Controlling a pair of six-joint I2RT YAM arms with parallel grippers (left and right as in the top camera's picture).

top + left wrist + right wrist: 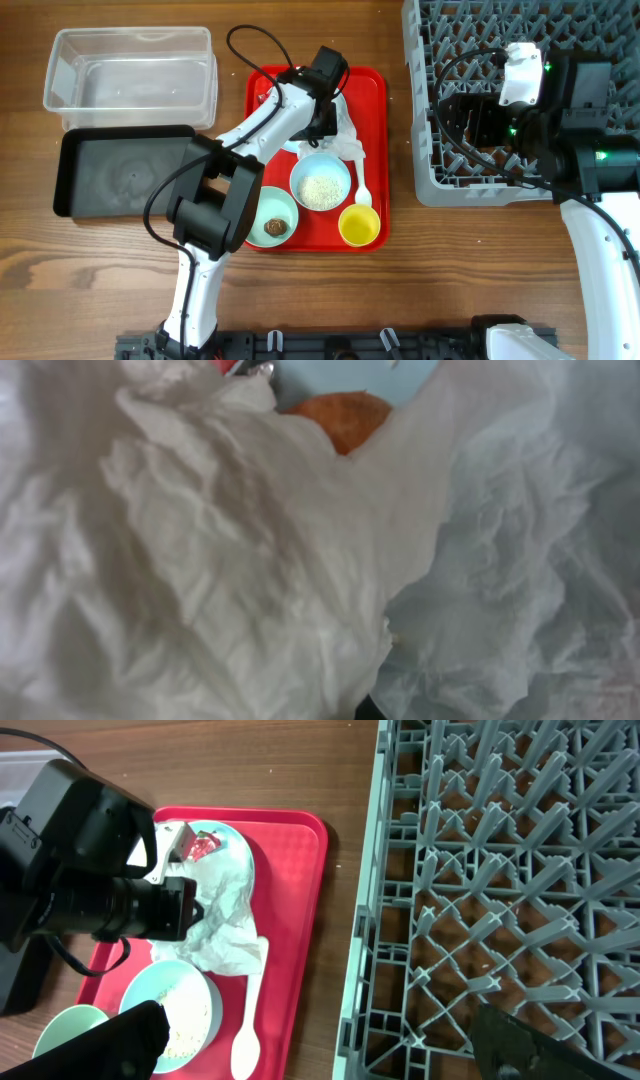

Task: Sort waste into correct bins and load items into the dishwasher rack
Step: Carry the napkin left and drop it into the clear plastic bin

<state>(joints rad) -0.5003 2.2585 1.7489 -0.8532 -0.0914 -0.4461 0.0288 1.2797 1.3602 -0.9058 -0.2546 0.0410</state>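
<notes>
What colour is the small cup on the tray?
The cup is yellow; best seen overhead.

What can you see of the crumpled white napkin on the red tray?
The napkin is thin white paper, heavily creased and bunched, looking partly translucent at its edges. It lies on the pale-blue plate on the red tray, covering most of the plate, with one end trailing down to the handle of the white spoon. An orange carrot peeks over its folds. The left gripper is close against it; it has hold of it.
</notes>
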